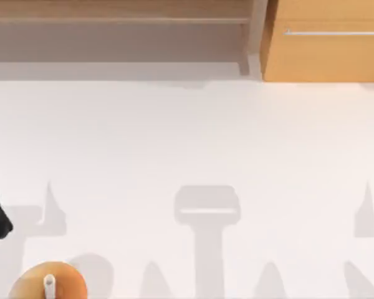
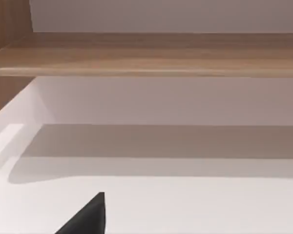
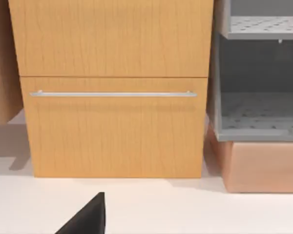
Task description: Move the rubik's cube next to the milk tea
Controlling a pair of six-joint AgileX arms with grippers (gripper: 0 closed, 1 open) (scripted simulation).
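The milk tea (image 1: 48,285) is sitting at the table's (image 1: 193,137) near-left edge, probably waiting as the drop-off marker. The cabinet drawer (image 3: 115,126) is facing the right wrist, so the cube's maybe stashed inside. Can't tell either gripper's finger state.

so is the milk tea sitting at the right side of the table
No, the milk tea sits at the near left corner of the white table in the top view.
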